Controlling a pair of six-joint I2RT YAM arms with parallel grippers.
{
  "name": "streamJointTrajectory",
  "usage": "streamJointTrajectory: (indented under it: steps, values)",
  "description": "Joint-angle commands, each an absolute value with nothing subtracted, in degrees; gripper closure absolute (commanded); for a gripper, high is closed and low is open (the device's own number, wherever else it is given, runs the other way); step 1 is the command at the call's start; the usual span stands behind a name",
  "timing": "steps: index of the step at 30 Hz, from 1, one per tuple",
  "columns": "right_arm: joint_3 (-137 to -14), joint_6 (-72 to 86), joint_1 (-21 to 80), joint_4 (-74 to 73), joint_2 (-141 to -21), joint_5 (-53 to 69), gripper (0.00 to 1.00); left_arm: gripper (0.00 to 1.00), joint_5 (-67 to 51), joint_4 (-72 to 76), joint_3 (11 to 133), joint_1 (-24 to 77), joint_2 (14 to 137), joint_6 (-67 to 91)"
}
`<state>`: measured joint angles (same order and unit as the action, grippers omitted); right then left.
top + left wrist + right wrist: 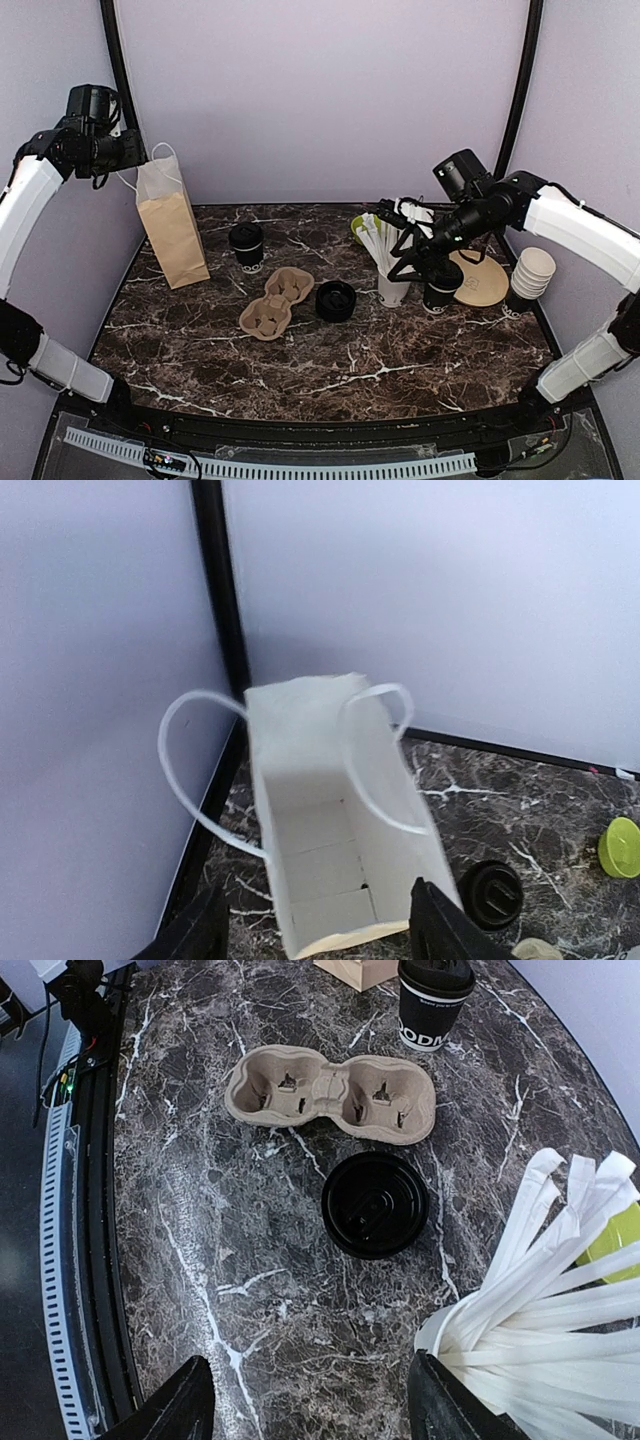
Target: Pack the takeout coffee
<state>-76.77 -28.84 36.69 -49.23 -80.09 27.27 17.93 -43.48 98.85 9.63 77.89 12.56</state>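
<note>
the table [330,370] is dark stone with thin white lines running through it. pale walls [320,90] stand all around it, and a black pole [120,60] goes up in each back corner.

the takeout coffee [246,246] stands upright near the back of the table with its black lid on. it is a little to the right of the brown paper bag [172,235] and does not touch it. in front of it lie a brown cup tray [275,303] with two holes and a round pile of black lids [335,300], side by side.

the left gripper [316,910] hangs high over the open top of the bag. its fingers are apart with nothing between them. the right gripper [312,1390] is over the table beside the straw cup [392,285]. it is open too and holds nothing.

some things are hard to see. a second black cup [440,290] stands just right of the straw cup, but the right arm covers its top, so i cannot tell if it has a lid. a green thing [358,228] peeks out behind the straws, and i cannot tell what it is. a flat round brown thing [485,283] lies partly under the arm. a stack of cups [530,272] stands at the right edge. in the left wrist view the bottom of the bag is cut off, and so are the tips of the straws in the right wrist view.
</note>
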Motion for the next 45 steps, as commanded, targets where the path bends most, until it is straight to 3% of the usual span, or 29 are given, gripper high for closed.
streamJointTrajectory:
  steps: [1, 7, 14, 19, 28, 35, 45]
  values:
    - [-79.36, -26.6, 38.15, -46.38, -82.26, 27.63, 0.34, 0.37, 8.12, -42.37, 94.51, 3.64, 78.72, 16.48]
    - [-80.49, -25.31, 39.45, -45.66, -85.8, 27.55, 0.34, 0.36, 8.67, -39.83, 91.19, 2.07, 80.22, 16.64]
    - [-80.85, -25.35, 40.6, -45.9, -88.71, 27.23, 0.34, 0.45, 6.53, -38.27, 90.69, 1.7, 79.24, 14.85]
    - [-81.51, -25.78, 40.78, -46.16, -91.3, 27.42, 0.34, 0.48, -12.83, -30.6, 87.75, 5.45, 75.01, 9.07]
    - [-82.22, -29.8, 40.88, -49.04, -91.44, 28.46, 0.35, 0.44, -19.47, -42.66, 91.2, 27.27, 84.76, -1.55]
    - [-78.13, -30.55, 40.87, -49.38, -88.97, 29.88, 0.34, 0.31, -16.46, -38.21, 74.1, 28.91, 84.48, 7.9]
    - [-76.53, -29.42, 40.9, -47.32, -89.54, 30.77, 0.34, 0.27, -17.76, -35.43, 65.03, 32.84, 90.64, 11.07]
